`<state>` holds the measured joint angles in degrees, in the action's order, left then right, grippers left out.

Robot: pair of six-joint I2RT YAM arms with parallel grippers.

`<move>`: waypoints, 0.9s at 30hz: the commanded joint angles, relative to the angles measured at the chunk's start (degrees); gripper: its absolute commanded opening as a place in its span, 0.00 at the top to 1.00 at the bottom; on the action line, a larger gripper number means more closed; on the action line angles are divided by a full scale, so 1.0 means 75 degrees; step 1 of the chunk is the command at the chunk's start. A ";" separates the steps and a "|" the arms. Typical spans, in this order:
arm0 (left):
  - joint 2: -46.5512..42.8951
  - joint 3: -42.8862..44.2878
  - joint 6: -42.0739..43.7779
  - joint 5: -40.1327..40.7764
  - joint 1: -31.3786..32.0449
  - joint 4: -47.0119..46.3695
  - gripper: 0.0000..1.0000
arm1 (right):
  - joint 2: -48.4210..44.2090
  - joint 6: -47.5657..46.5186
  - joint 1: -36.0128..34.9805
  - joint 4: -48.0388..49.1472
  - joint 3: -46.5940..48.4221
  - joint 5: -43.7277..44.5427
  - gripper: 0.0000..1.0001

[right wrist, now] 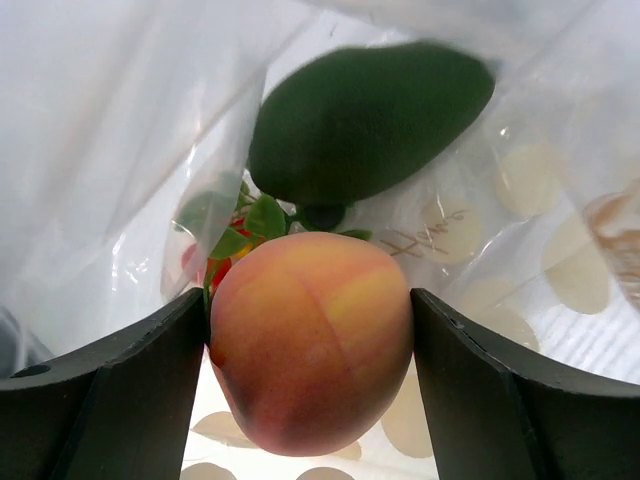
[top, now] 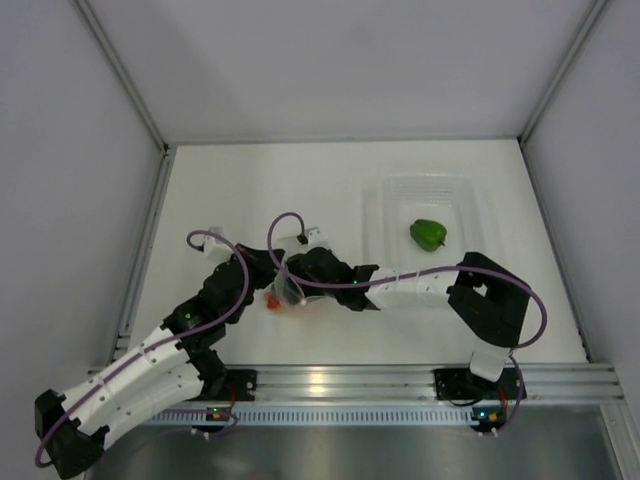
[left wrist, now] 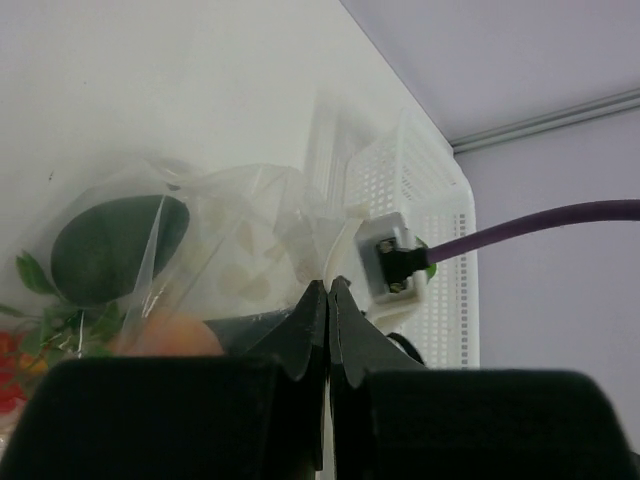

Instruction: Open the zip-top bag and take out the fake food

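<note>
**While the left tool [left wrist: 328,300] pinches the zip-top bag [left wrist: 240,240], the right tool [right wrist: 310,370] clasps the peach [right wrist: 310,350]**

Where plain pale walls [top: 340,60] close in three sides, a white worktop [top: 250,190] fills the floor of the booth, with a metal rail [top: 400,380] along its near edge carrying both arm bases. A white perforated basket [top: 470,190] sits on the right half of the worktop, and the green pepper [top: 428,234] lies inside it, well apart from the bag. The two arms meet left of centre, near the front, where the bag rests on the surface.

The left tool's jaws are pressed tight together, with the bag's wrinkled film drawn in between their tips. The right tool reaches into the bag's mouth, one finger against each flank of the peach. Behind the peach, deeper in the bag, lies the dark green avocado [right wrist: 365,120]. Between them, partly hidden, are the tomatoes [right wrist: 218,270] on their leafy sprig [right wrist: 262,215].
</note>
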<state>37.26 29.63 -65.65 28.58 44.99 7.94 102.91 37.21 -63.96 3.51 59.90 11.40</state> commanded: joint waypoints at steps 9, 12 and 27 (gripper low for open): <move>-0.0127 -0.0364 0.0011 -0.0142 -0.0011 -0.0122 1.00 | -0.1475 -0.0800 0.0067 -0.1028 0.0486 0.1057 0.59; -0.0233 -0.0423 0.0034 -0.0166 -0.0011 -0.0133 1.00 | -0.1756 -0.1035 0.0091 -0.1182 0.0591 0.1269 0.59; -0.0011 -0.0294 0.0351 -0.0002 -0.0011 0.0065 1.00 | -0.3911 -0.1949 0.0395 -0.1685 0.0685 0.1467 0.62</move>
<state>36.56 26.87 -64.27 27.14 44.99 8.16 80.01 25.30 -62.26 -7.84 62.02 20.18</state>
